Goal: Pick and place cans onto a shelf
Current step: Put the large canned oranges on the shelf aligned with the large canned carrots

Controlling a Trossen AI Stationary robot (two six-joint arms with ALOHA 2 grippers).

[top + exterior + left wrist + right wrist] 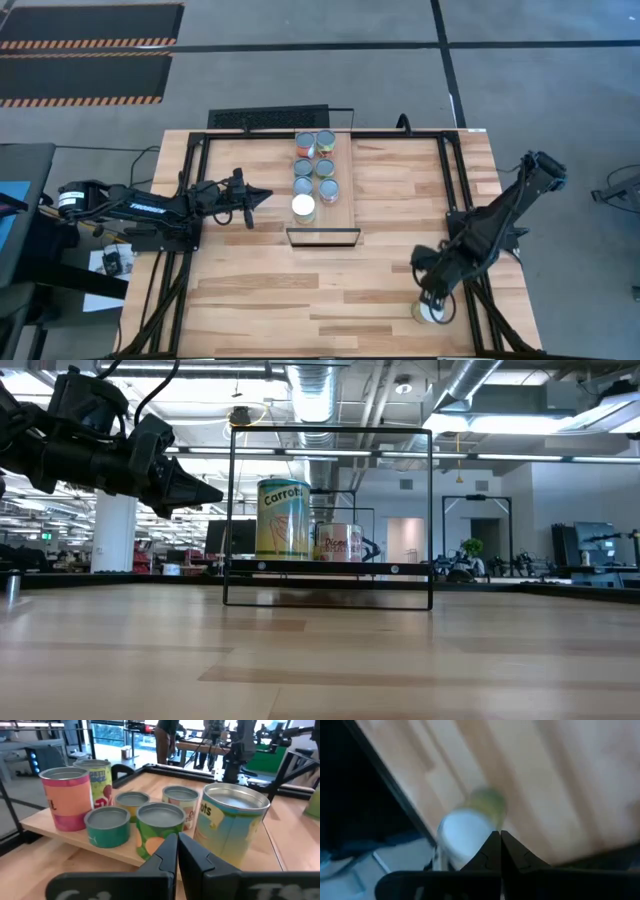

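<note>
Right end effector [432, 305] was closed empty over my white-lidded can [431, 312] at the surface's near right edge. Left end effector [262, 198] closed beside the shelf [345, 205], seven cans aboard.

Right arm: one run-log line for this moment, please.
right tool: shut, over white-lidded can, table's near right corner, not gripping | left tool: shut, idle beside shelf | shelf: seven cans

Both my arms are dark, nearly black, built of chunky jointed segments. On the left arm [150, 208] I see pale lettering along the forearm, a white band near its base, and thin black cables looping over the wrist. Each gripper's fingers [167, 857] are matte black wedges tapering to narrow tips.
</note>
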